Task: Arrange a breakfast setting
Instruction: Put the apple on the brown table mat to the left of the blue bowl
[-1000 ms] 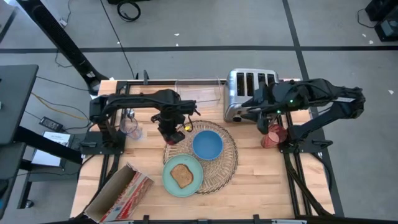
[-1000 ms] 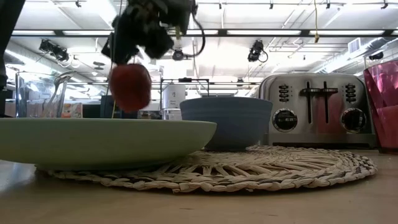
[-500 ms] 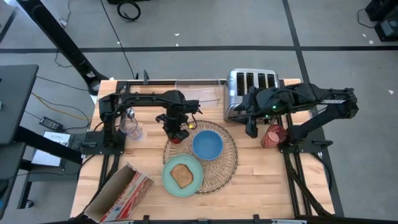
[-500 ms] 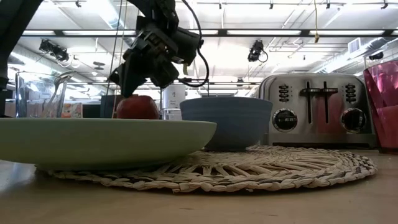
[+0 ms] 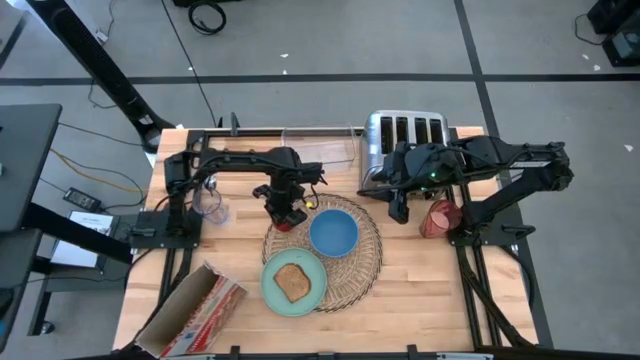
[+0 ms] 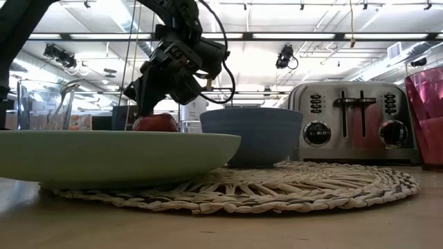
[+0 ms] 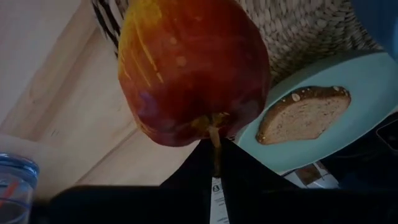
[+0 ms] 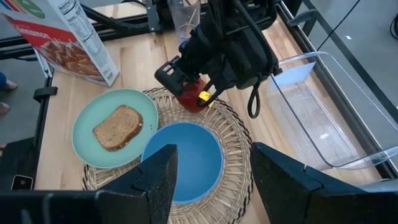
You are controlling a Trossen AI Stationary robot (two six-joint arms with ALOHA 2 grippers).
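- The red apple (image 5: 289,212) is in the middle of the high view, at the upper left edge of the round wicker placemat (image 5: 368,268), pinched by the left pincer (image 5: 287,208).
- On the placemat, the blue bowl (image 5: 333,233) is right of the apple; the mint-green plate (image 5: 272,292) with the toast slice (image 5: 293,282) overlaps its lower left edge.
- The right pincer (image 5: 398,208) hangs spread and empty, right of the bowl, in front of the chrome toaster (image 5: 375,140).
- The pink cup (image 5: 437,219) stands on the counter (image 5: 420,300), at the right.
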